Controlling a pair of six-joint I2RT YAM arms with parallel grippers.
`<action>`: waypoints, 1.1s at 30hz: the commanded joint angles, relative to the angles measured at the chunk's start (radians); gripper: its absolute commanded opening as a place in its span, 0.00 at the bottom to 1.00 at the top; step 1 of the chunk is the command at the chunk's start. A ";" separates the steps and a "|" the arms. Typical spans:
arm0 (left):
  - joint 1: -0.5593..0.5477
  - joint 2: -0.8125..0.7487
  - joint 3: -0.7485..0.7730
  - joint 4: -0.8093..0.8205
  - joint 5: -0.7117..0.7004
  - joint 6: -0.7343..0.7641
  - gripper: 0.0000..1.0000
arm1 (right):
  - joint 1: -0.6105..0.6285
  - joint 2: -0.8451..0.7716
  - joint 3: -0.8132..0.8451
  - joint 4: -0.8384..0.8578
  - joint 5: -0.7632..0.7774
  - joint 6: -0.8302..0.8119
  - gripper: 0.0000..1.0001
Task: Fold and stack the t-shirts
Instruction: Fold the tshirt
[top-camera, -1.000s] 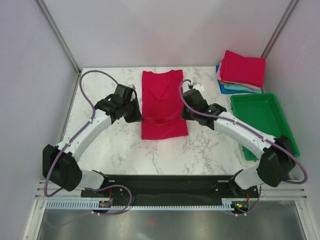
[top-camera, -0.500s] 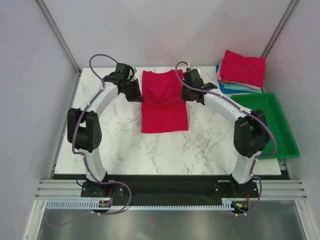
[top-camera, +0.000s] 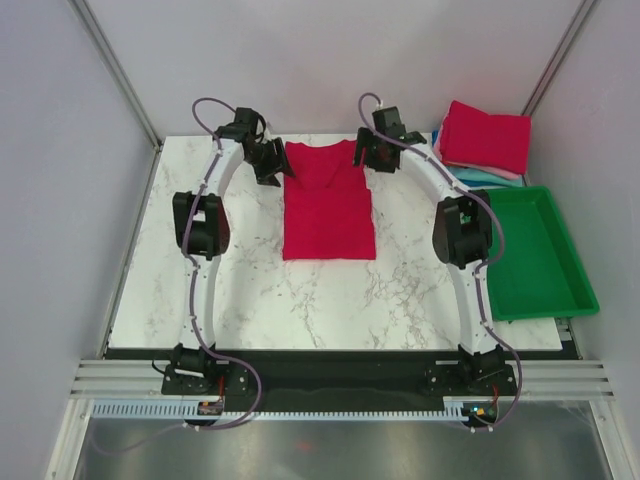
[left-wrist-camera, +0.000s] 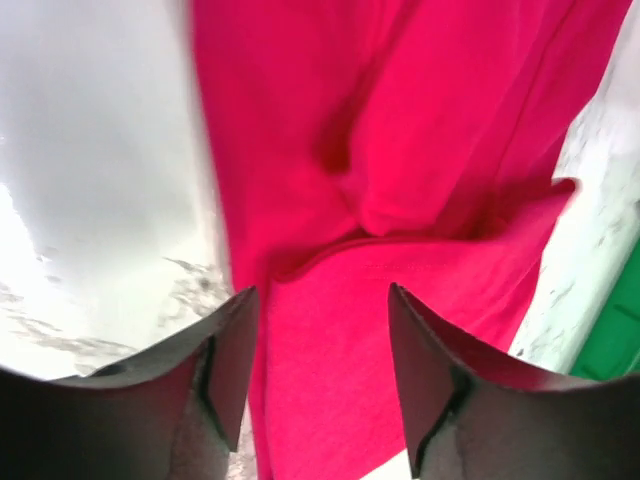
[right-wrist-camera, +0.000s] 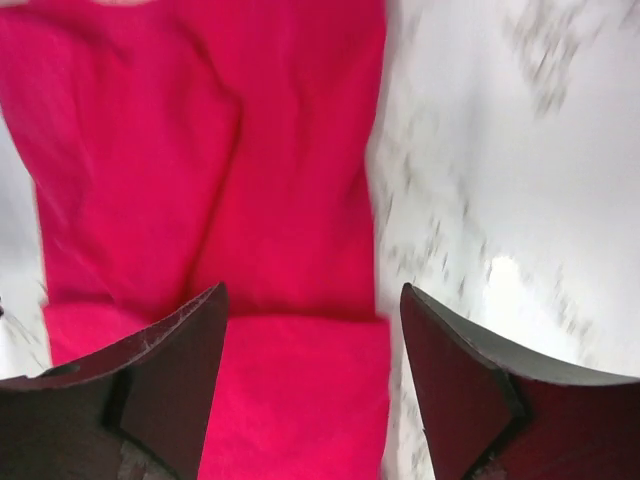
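Bright, even light; wrist views blurred, table (left-wrist-camera: 90, 150) glaring white.

Spread fingers (left-wrist-camera: 225, 370) above creased crimson t-shirt (left-wrist-camera: 400, 180).

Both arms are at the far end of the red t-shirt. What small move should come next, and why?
Probably lower both and close on the far corners of the red t-shirt. The left end effector and right end effector are open, empty, and hang above its two side edges near the collar; the shirt is longer than the folded stack.
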 joint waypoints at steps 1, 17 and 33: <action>0.083 0.001 0.180 -0.118 0.074 -0.053 0.64 | -0.081 0.069 0.293 -0.125 -0.061 0.007 0.77; 0.074 -0.758 -1.021 0.391 0.110 -0.101 0.66 | -0.075 -0.599 -0.846 0.269 -0.375 0.102 0.82; -0.018 -0.792 -1.356 0.670 0.122 -0.217 0.67 | -0.020 -0.644 -1.168 0.429 -0.384 0.158 0.82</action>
